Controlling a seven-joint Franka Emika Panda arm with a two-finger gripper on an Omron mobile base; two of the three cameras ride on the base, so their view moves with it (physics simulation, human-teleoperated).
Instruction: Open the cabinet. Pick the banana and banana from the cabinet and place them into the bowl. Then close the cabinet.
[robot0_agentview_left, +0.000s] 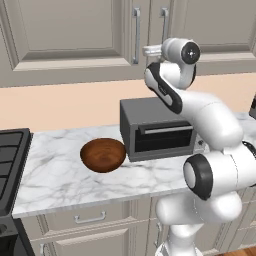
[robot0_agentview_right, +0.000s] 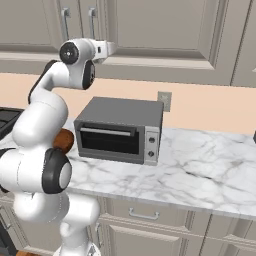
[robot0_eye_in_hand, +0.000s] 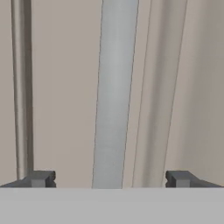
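The cabinet (robot0_agentview_left: 70, 30) has both doors shut, so the bananas are hidden. My gripper (robot0_agentview_left: 147, 50) is raised in front of the two silver bar handles (robot0_agentview_left: 136, 35) at the doors' centre. It also shows at the end of the raised arm (robot0_agentview_right: 111, 48). In the hand view the gripper (robot0_eye_in_hand: 111, 179) is open, and one handle (robot0_eye_in_hand: 114, 96) stands close up between the two fingertips (robot0_eye_in_hand: 41, 178) with a gap on each side. The seam between the doors runs along the left edge. The dark wooden bowl (robot0_agentview_left: 103, 155) sits empty on the marble counter, left of the oven.
A grey box oven (robot0_agentview_left: 157, 127) stands on the counter (robot0_agentview_left: 60, 175) below the hand. A black stove (robot0_agentview_left: 10, 155) borders the counter's left end. In the right base view the arm covers most of the bowl (robot0_agentview_right: 64, 140); a wall outlet (robot0_agentview_right: 164, 100) is behind the oven.
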